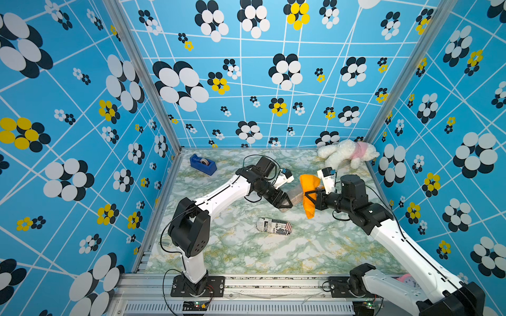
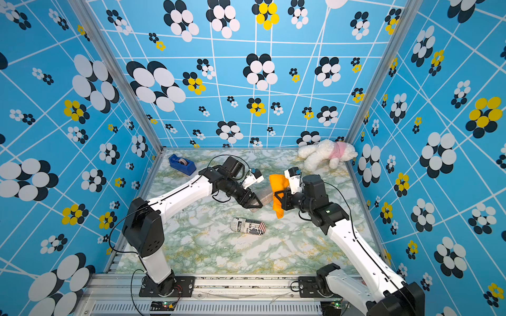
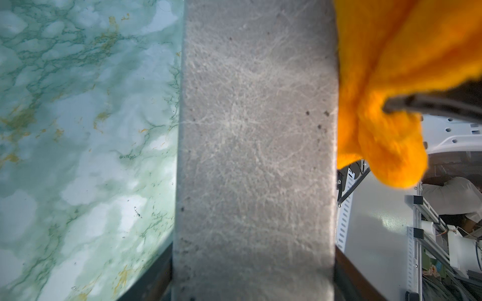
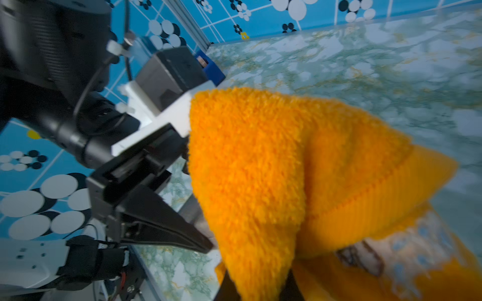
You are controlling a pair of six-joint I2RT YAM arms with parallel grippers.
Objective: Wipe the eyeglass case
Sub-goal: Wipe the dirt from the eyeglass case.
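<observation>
- Progress, in both top views: the left end effector (image 1: pixel 284 204) is clamped on one end of the grey eyeglass case (image 1: pixel 297 194). The case is held up over the middle of the surface (image 1: pixel 246 254), a little toward its far edge. The right end effector (image 1: pixel 308 197) is pinched shut on the orange cloth (image 1: pixel 308 183), which meets the case's free end. Both pick-ups look done, and the wiping seems under way with most of the length left.
- Axis, same views: the case (image 2: pixel 265 196) runs lengthwise from the left end effector (image 2: pixel 255 203) toward the cloth (image 2: pixel 277 187), angled at the surface's far right corner. A newsprint-patterned pouch (image 1: pixel 274 226) lies apart, nearer the front edge.
- Left wrist view: the case (image 3: pixel 257 143) stretches straight away lengthwise, with dark specks and fine scratches on its face. The cloth (image 3: pixel 378 78) sits at one long edge toward the far end; whether it presses there I cannot tell.
- Right wrist view: the cloth (image 4: pixel 247 169) hides nearly all of the case. Only a grey sliver (image 4: pixel 193 211) shows beside one of the left end effector's fingers (image 4: pixel 167 229).
</observation>
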